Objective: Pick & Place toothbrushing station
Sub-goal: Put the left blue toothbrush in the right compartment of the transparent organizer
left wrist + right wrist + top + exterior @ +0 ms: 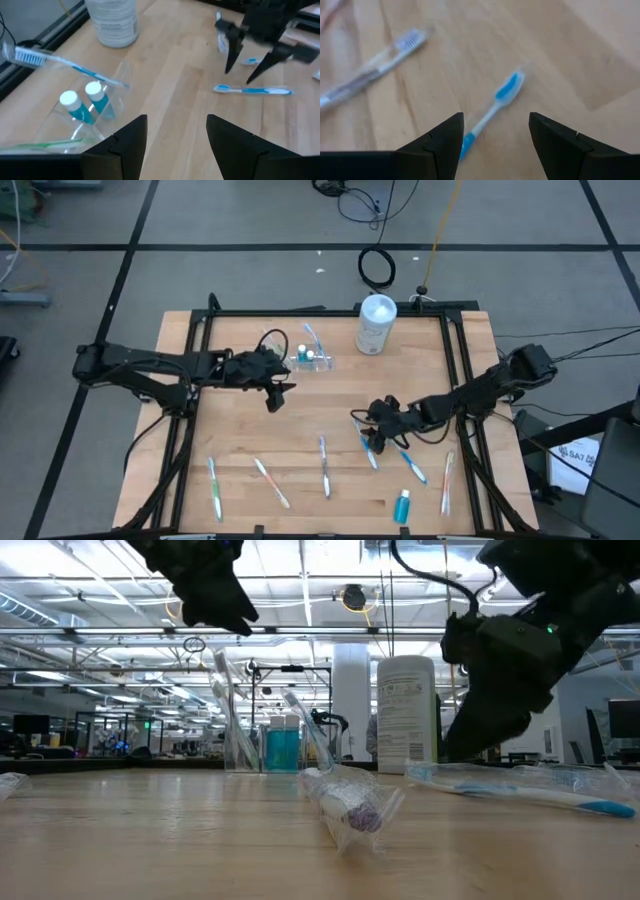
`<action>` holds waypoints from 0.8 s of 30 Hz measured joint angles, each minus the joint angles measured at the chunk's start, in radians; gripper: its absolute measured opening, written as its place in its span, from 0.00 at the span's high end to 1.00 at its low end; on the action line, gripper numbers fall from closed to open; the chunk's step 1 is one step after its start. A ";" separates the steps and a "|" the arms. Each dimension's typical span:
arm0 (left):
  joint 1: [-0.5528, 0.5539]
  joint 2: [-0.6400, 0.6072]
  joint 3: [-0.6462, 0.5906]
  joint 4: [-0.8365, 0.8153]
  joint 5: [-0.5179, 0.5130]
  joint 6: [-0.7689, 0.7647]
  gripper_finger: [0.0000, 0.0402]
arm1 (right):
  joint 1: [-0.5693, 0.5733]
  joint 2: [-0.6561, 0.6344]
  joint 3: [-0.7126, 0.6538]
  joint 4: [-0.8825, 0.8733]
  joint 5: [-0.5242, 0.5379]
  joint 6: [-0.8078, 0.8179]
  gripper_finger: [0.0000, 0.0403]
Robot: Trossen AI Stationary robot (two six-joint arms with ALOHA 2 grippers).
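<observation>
- Toothbrushes lie scattered along the near part of the wooden surface (240, 430): a green-handled toothbrush (214, 485) at far left, a pink one (270, 482) beside it, a white one (324, 465) near the middle, all well apart with bare wood between.
- Left gripper (274, 394) hovers left of centre, fingers (131, 142) spread and empty, just beside the clear tumbler (312, 360). The tumbler stands toward the far edge and holds two small teal bottles and a blue-handled brush (65, 62), so it looks like the collecting point.
- A white lidded container (376, 323) stands near the far rim, clear of the work.
- Right gripper (372, 442) is low over a blue toothbrush (490, 112), fingers (437, 145) apart on either side of its handle, nothing gripped yet; probably lined up to close across the thin handle.
- A loose small teal bottle and another pink brush (446, 480) lie near the right front corner, close to the frame rail, where room looks tightest.
</observation>
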State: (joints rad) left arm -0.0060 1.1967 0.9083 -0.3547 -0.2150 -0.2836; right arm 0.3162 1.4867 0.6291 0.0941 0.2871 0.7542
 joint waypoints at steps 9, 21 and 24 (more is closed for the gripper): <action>0.000 0.009 0.001 0.078 -0.003 0.066 0.47 | 0.015 0.175 0.003 0.113 0.049 0.065 0.46; 0.000 0.009 0.001 0.088 -0.004 0.110 0.47 | 0.014 0.269 0.002 0.204 0.081 -0.041 0.67; 0.000 0.009 0.001 0.089 -0.004 0.118 0.47 | 0.013 0.269 0.001 0.215 0.088 -0.041 0.76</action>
State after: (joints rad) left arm -0.0063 1.2053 0.9089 -0.2662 -0.2188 -0.1658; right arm 0.3294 1.7557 0.6300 0.3086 0.3748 0.7136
